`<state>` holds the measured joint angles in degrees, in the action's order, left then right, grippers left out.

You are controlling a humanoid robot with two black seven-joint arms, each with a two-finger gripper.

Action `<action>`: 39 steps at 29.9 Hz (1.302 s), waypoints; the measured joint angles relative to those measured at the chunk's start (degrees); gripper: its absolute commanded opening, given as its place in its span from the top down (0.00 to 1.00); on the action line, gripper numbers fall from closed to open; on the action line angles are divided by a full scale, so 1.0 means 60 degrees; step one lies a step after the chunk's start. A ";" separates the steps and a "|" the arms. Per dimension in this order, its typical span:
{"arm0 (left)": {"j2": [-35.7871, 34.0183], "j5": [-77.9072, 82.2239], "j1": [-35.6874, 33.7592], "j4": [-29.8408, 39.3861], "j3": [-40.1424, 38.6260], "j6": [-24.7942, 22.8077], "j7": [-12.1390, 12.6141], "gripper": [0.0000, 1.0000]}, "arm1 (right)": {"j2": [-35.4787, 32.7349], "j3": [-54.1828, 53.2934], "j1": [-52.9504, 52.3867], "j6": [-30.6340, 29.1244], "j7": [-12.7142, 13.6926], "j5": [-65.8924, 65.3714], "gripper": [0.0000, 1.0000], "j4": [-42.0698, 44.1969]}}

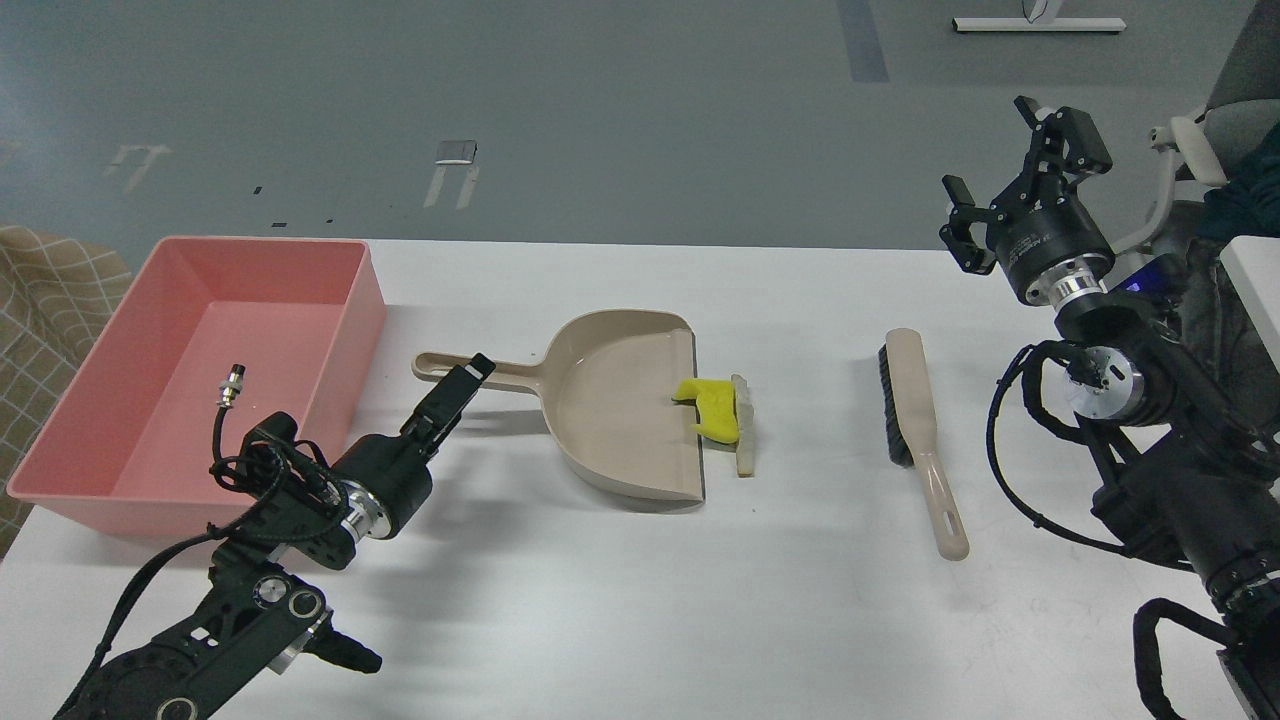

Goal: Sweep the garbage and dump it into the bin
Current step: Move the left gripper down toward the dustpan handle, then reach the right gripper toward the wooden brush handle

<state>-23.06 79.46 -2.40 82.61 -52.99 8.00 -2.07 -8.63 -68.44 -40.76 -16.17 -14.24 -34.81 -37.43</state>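
Observation:
The yellow scrap lies across the front lip of the beige dustpan. The white crusted slice lies just outside the lip, against the scrap. The dustpan's handle points left toward the salmon-pink bin, which stands at the table's left. My left gripper is low over the table with its tip at the handle. It is seen side-on, so I cannot tell the fingers apart. My right gripper is open and empty, raised at the far right above the brush.
The beige brush lies on the table right of the dustpan, bristles to the left, handle toward me. A checked cloth sits left of the bin. A chair stands behind my right arm.

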 measured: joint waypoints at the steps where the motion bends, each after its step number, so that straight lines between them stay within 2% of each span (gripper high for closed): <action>1: 0.0084 0.0000 -0.0055 -0.0086 0.0000 0.0017 0.0023 0.02 | -0.0007 0.0002 0.0005 0.0000 0.0000 0.0000 0.00 -0.0003; 19: 0.0850 -0.0085 -0.1145 -0.1797 0.0116 0.0475 0.0090 0.05 | -0.0056 0.0002 0.0027 0.0000 0.0000 0.0000 0.00 -0.0005; 21: 0.0875 -0.0091 -0.1194 -0.1938 0.0116 0.0490 0.0084 0.14 | -0.0056 0.0004 0.0027 0.0005 0.0000 0.0000 0.00 -0.0004; 22: 0.0883 -0.0091 -0.1221 -0.1987 0.0116 0.0493 0.0083 0.14 | -0.0056 0.0005 0.0026 0.0009 0.0000 0.0000 0.00 -0.0004; 24: 0.0894 -0.0099 -0.1265 -0.2039 0.0116 0.0496 0.0083 0.26 | -0.0063 0.0010 0.0027 0.0012 0.0000 0.0000 0.00 -0.0004; 25: 0.0896 -0.0101 -0.1274 -0.2056 0.0116 0.0498 0.0084 0.38 | -0.0065 0.0010 0.0027 0.0014 0.0000 0.0000 0.00 -0.0004; 27: 0.0902 -0.0103 -0.1297 -0.2073 0.0116 0.0498 0.0159 0.47 | -0.0065 0.0011 0.0037 0.0014 0.0000 0.0000 0.00 -0.0004; 28: 0.0917 -0.0104 -0.1319 -0.2085 0.0116 0.0498 0.0223 0.47 | -0.0066 0.0011 0.0038 0.0014 0.0000 0.0000 0.00 -0.0004; 30: 0.0935 -0.0104 -0.1343 -0.2117 0.0116 0.0498 0.0296 0.58 | -0.0074 0.0011 0.0040 0.0014 0.0000 0.0000 0.00 -0.0004; 32: 0.0941 -0.0104 -0.1356 -0.2132 0.0116 0.0498 0.0322 0.80 | -0.0112 0.0011 0.0044 0.0014 0.0000 0.0000 0.00 -0.0007; 33: 0.0942 -0.0104 -0.1367 -0.2135 0.0116 0.0498 0.0333 0.86 | -0.0135 0.0011 0.0055 0.0014 0.0000 0.0000 0.00 -0.0032; 34: 0.0942 -0.0104 -0.1382 -0.2136 0.0118 0.0498 0.0341 0.99 | -0.0168 0.0011 0.0081 0.0014 0.0000 0.0000 0.00 -0.0093; 39: 0.0949 -0.0100 -0.1430 -0.2135 0.0120 0.0505 0.0451 1.00 | -0.0677 0.0156 0.0358 -0.0042 0.0045 -0.0009 0.00 -0.0764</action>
<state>-17.37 78.86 -10.98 69.80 -52.27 11.03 0.64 -12.69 -67.50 -38.61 -16.42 -13.98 -34.86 -42.02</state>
